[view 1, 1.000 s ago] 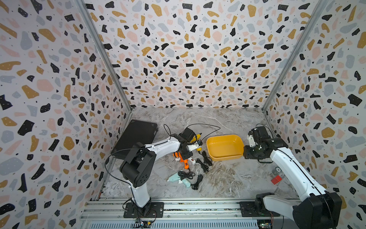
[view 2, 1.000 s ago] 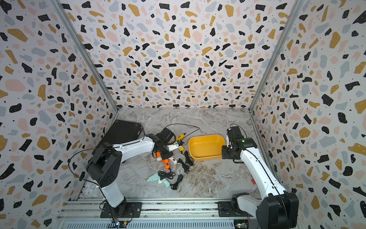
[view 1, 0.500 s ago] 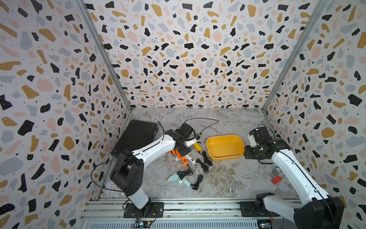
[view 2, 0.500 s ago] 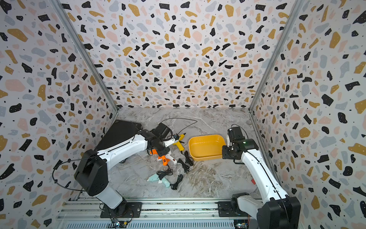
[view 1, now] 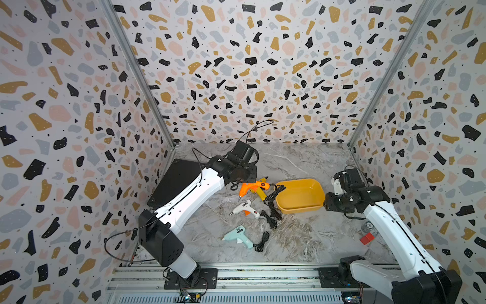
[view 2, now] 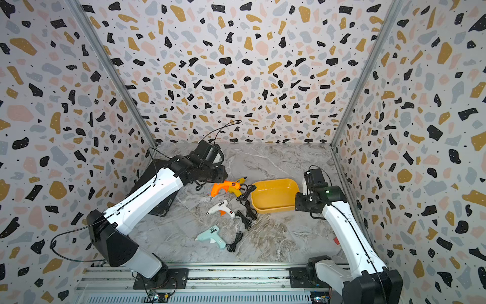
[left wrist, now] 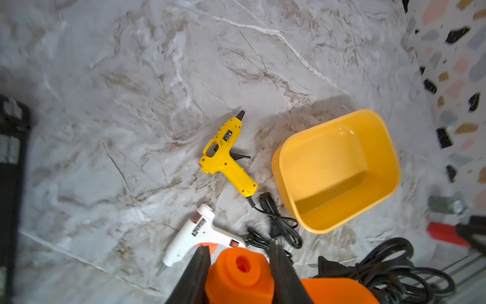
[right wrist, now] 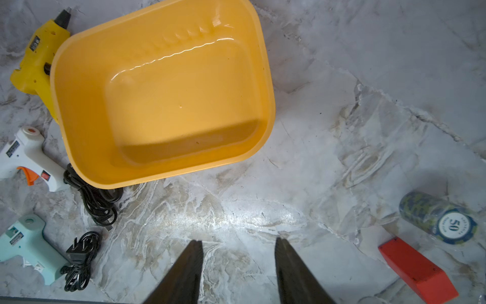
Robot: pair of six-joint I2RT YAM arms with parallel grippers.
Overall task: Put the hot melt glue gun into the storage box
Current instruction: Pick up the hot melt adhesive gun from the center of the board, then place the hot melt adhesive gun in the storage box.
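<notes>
- Hot melt glue gun (view 1: 253,187), the orange one: clamped at its rear end between your left fingers (left wrist: 197,271). The glue-stick hole shows between them in the left wrist view.
- Position: it looks held clear of the counter (view 1: 302,237), just left of the storage box (view 1: 302,208) and over a yellow glue gun (left wrist: 226,155). The nozzle points down and towards the near left.
- Storage box: sits on the counter right of centre. Both wrist views show it empty.
- Right fingers (right wrist: 184,271): apart with nothing between them, over bare counter just right of the box.
- A white glue gun (view 1: 244,209) and a teal glue gun (view 1: 235,235) lie nearer on the counter with their cords, apart from both arms.
- Step in hand, as judged: the carry. The pick looks done; the gun is not yet over the box.
- Next move: travel right across the box's left rim. Keep enough height for the handle and the cord bundle (left wrist: 381,268) to clear it, centre over the floor of the box, lower, then part the left fingers.
- Watch: the bundle hangs beside the gun and could catch the rim or drop outside it. The yellow gun's cord lies close to the box's left wall, so avoid dragging it along.
</notes>
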